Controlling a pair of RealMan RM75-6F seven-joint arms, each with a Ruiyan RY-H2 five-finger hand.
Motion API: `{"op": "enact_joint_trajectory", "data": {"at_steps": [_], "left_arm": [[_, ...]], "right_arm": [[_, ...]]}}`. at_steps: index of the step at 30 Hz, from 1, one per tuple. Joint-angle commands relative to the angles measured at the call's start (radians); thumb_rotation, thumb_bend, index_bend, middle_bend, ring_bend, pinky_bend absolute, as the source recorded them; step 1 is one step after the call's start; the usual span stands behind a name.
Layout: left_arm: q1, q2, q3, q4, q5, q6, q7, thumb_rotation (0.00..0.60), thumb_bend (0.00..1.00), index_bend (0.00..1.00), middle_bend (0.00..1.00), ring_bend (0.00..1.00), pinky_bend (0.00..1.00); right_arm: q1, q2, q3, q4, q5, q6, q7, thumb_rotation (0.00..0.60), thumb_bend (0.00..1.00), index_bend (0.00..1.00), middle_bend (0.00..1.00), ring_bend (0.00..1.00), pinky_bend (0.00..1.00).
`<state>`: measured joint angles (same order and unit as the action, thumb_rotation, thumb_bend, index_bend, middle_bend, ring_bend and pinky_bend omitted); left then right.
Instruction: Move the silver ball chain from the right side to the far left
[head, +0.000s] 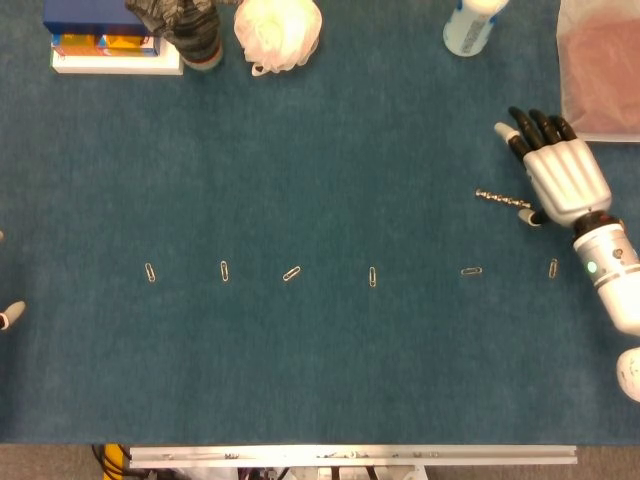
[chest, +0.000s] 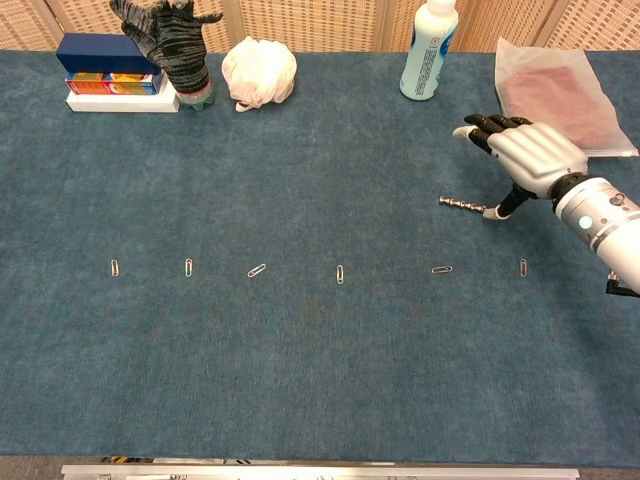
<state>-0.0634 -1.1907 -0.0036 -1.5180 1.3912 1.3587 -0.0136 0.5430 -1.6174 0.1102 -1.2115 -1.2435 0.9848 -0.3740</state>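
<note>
This looks like a robot test bench in a lab rather than a home. A blue felt-covered table (chest: 300, 380) carries paper clips (chest: 339, 273) laid in an evenly spaced row, with loose props along the far edge: stacked boxes (chest: 110, 75), a knit glove (chest: 170, 40), a plastic bottle (chest: 425, 50). Behind runs what may be a woven cane screen (chest: 320, 15).

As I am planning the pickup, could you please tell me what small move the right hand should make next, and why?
Probably lower the right hand and close its thumb and a finger on the short silver ball chain. The chain lies flat on the blue cloth-covered table, only its right end meets the thumb tip, and the other fingers are spread above it.
</note>
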Motion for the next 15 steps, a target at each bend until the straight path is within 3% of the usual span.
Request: {"op": "enact_joint_trajectory", "data": {"at_steps": [1, 15], "left_arm": [[0.001, 0.0, 0.0, -0.001, -0.001, 0.001, 0.0, 0.6, 0.02, 0.27, 0.27, 0.29, 0.39], [0.007, -0.003, 0.0, 0.003, -0.006, 0.001, -0.003, 0.6, 0.02, 0.28, 0.27, 0.29, 0.39]], "right_arm": [[0.004, -0.009, 0.001, 0.016, 0.01, -0.01, -0.001, 0.6, 0.0, 0.12, 0.01, 0.0, 0.12], [0.037, -0.078, 0.043, 0.171, 0.044, -0.028, 0.02, 0.6, 0.0, 0.12, 0.01, 0.0, 0.12]]}}
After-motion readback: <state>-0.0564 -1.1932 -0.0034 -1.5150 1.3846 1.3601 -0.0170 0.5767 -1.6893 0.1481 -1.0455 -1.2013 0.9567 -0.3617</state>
